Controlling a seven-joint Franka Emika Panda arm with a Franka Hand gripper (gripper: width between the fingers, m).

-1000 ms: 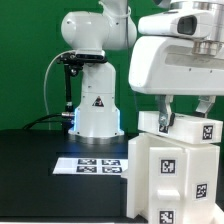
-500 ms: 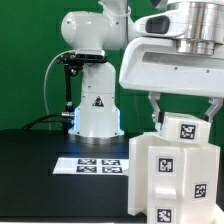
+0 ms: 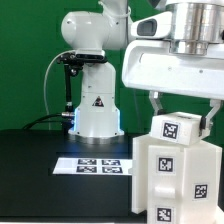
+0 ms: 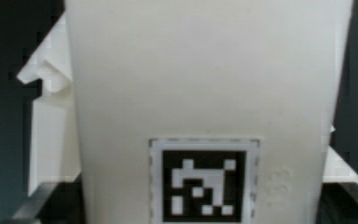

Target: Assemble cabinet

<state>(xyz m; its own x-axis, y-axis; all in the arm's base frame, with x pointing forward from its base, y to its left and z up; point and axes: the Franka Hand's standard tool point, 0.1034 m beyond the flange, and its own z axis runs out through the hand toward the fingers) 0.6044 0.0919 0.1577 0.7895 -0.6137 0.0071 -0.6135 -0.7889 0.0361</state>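
Note:
The white cabinet [image 3: 175, 175] fills the exterior view's lower right, with black-and-white tags on its faces. Its narrower upper block [image 3: 178, 128] carries a tag on top. My gripper [image 3: 184, 110] comes down from above with one dark finger on each side of that block, jaws set wide and closed against it. In the wrist view the cabinet's flat white face [image 4: 194, 80] with one tag [image 4: 206, 180] spans the whole gap between my fingers [image 4: 19, 208]. The cabinet's underside and whether it rests on the table are out of frame.
The marker board [image 3: 100, 165] lies flat on the black table [image 3: 40, 170], just to the exterior view's left of the cabinet. Behind it stands the arm's white base [image 3: 95, 105], with a black post and cable [image 3: 65, 85] beside it.
My gripper has turned in place. The cabinet's upper block turned with it and now sits askew, its tag tilted.

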